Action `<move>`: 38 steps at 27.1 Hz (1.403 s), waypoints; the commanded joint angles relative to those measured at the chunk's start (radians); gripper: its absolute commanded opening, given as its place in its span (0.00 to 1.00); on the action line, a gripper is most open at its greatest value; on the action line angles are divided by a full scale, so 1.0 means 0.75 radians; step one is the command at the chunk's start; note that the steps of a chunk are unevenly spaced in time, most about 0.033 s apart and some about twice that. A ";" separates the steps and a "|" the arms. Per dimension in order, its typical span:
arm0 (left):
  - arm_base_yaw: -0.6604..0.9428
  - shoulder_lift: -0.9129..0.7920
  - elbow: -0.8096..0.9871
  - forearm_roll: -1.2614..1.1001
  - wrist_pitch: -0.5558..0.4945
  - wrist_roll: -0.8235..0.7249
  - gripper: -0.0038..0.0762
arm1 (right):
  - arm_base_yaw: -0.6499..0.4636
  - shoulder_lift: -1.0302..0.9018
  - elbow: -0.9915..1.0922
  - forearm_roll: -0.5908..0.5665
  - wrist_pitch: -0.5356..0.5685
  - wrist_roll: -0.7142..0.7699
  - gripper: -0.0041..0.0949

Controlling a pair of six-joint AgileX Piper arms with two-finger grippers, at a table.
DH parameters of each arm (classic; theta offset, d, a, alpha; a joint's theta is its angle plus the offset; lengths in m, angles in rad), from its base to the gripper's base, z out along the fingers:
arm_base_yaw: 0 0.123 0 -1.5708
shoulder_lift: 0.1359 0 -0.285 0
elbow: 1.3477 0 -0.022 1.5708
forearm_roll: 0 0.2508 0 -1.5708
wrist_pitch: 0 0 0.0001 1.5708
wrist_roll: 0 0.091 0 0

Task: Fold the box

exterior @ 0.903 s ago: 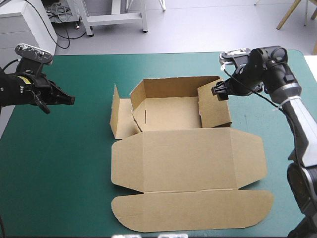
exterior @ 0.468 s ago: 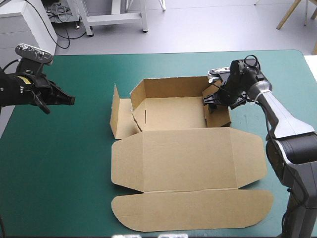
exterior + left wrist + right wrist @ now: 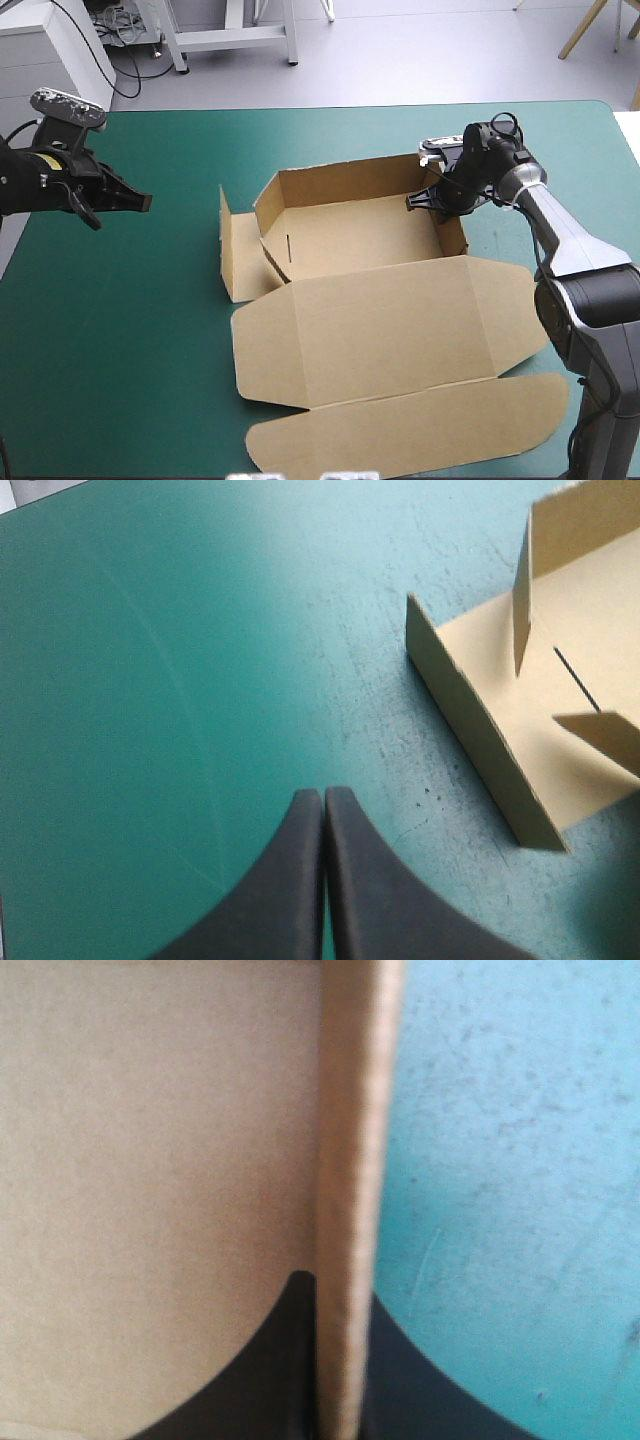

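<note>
left fingers (image 3: 290, 890) pressed together, hovering over the teal-green tabletop (image 3: 130, 330) out at 9 o'clock, well apart from the brown box (image 3: 370, 320), which sits dead centre, walls up, lid flat toward 6. right fingers (image 3: 280, 1370) pinching its 3 o'clock wall, board sandwiched between them

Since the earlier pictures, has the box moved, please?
Yes. The box turned slightly anticlockwise; its near flap's left end is farther from the table's far edge.
</note>
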 commanded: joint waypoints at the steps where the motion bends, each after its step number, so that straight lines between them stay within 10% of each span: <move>1: 0.001 -0.042 -0.046 -0.020 -0.068 -0.006 0.04 | -0.007 -0.076 -0.039 -0.003 0.008 -0.017 0.02; 28: 0.256 -0.042 -0.024 0.034 0.020 -0.099 0.04 | -0.347 -0.738 -0.039 0.238 0.096 -0.286 0.02; 38: 0.404 -0.039 0.536 -0.286 -0.350 0.041 0.04 | -0.379 -0.920 -0.039 0.255 0.096 -0.300 0.02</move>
